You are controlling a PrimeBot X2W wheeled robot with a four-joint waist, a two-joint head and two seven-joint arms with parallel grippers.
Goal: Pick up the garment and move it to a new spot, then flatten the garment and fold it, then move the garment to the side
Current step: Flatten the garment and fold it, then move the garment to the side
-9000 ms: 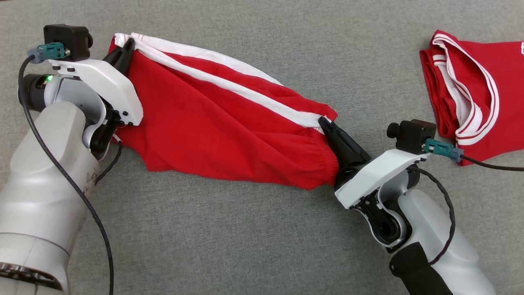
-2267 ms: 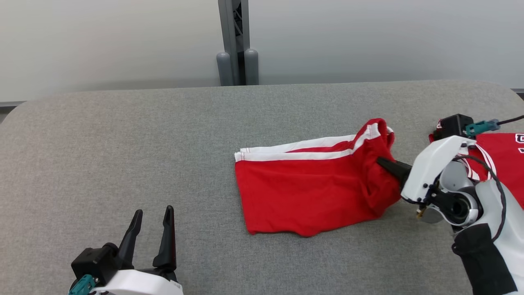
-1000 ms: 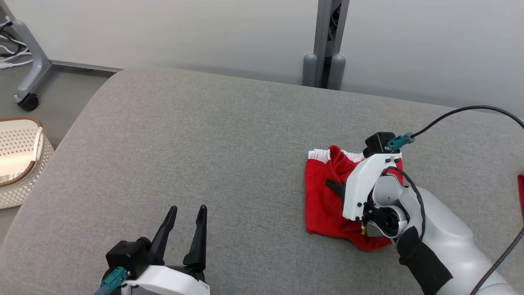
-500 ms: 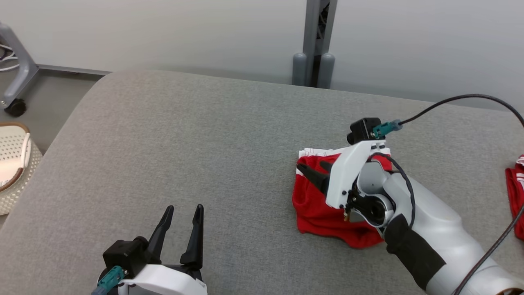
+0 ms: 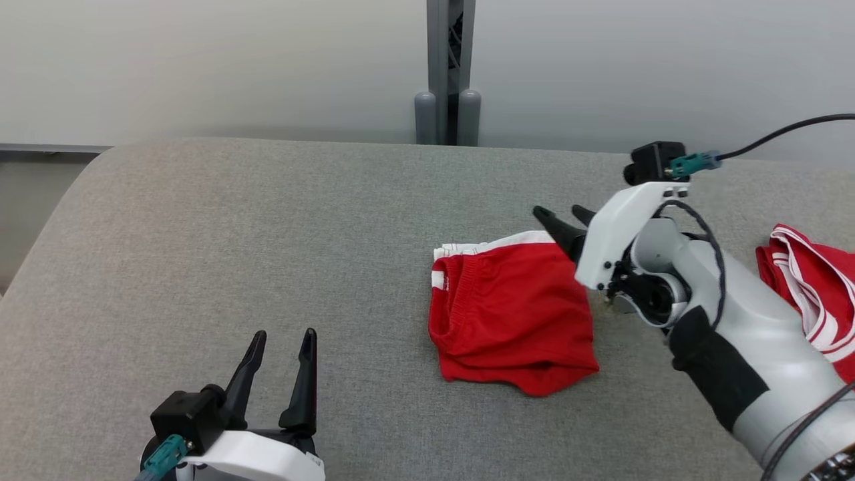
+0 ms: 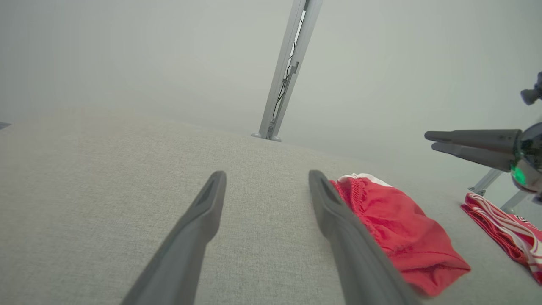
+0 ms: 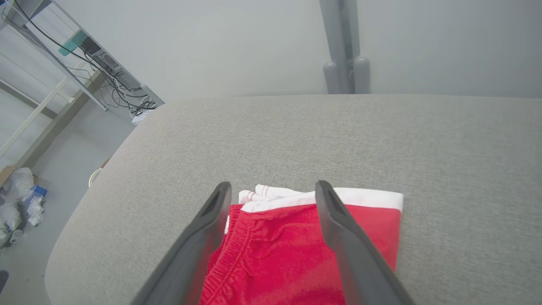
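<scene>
Matt cloth garment (image 5: 514,314), rough-woven table (image 5: 267,234)

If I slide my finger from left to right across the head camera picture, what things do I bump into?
left gripper → folded red shorts → red and white garment at the right edge

1. Second red-and-white garment (image 5: 811,294), beyond the right hand's (image 5: 558,212) wrist: cut by the picture's edge, near side behind the forearm (image 5: 755,347).
2. Folded red garment (image 5: 514,307), below the right hand: far corner behind that hand; near half cut off in the wrist view.
3. Floor clutter (image 7: 17,207), far left of the right hand: too small to identify.
</scene>
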